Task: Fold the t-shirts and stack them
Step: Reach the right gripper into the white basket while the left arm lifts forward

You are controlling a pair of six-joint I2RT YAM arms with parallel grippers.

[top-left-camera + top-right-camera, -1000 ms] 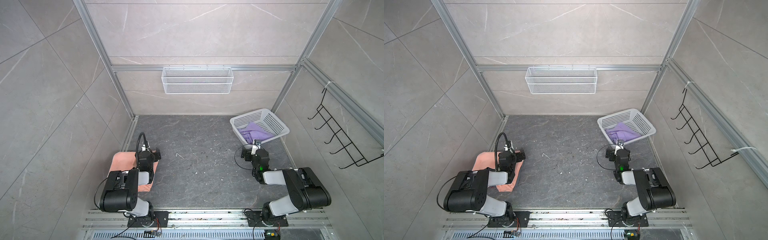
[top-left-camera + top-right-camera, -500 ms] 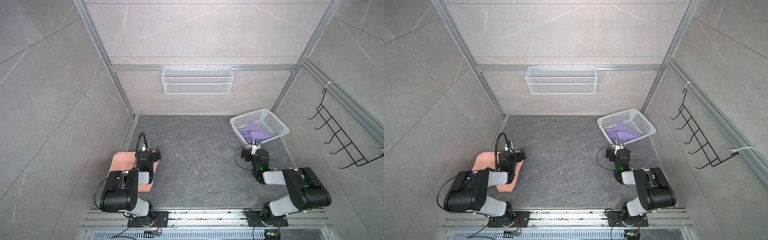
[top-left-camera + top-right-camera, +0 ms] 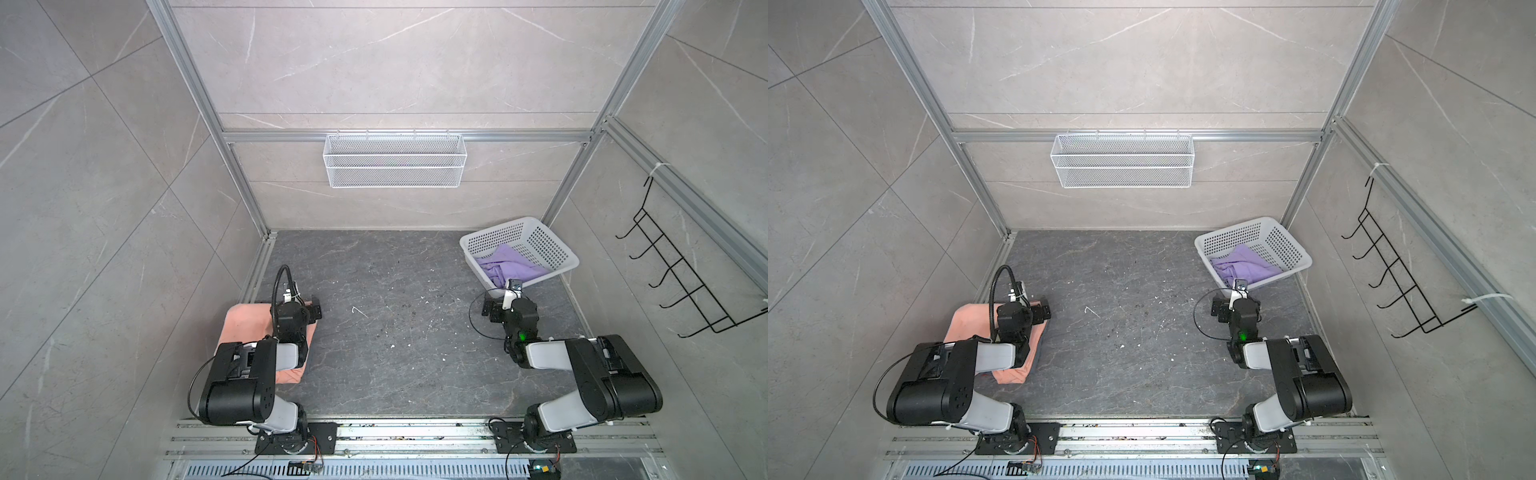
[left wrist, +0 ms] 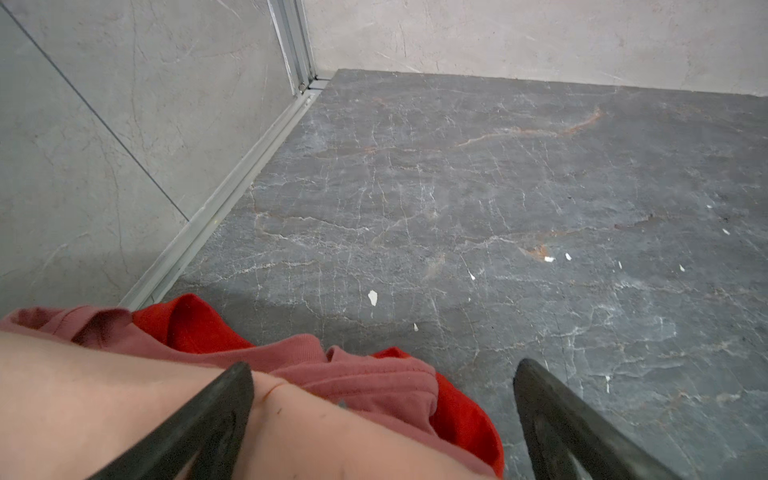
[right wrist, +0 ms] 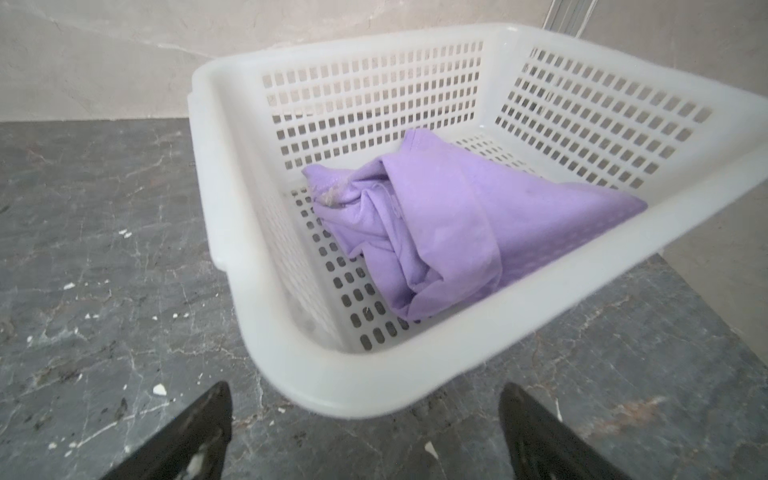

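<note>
T-shirts check: lavender t-shirt [image 5: 457,216] crumpled in the white basket [image 5: 216,187], salmon t-shirt [image 3: 243,328] lying on the desk [image 3: 395,332] below the left hand [image 4: 382,365]. It and the right hand [image 5: 365,386] both gape open, empty. I'd dip the right over the rim, pinch a high fold, lift straight up.

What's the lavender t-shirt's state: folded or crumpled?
Crumpled, not folded: the lavender t-shirt lies bunched in loose creases inside the white perforated basket.
</note>
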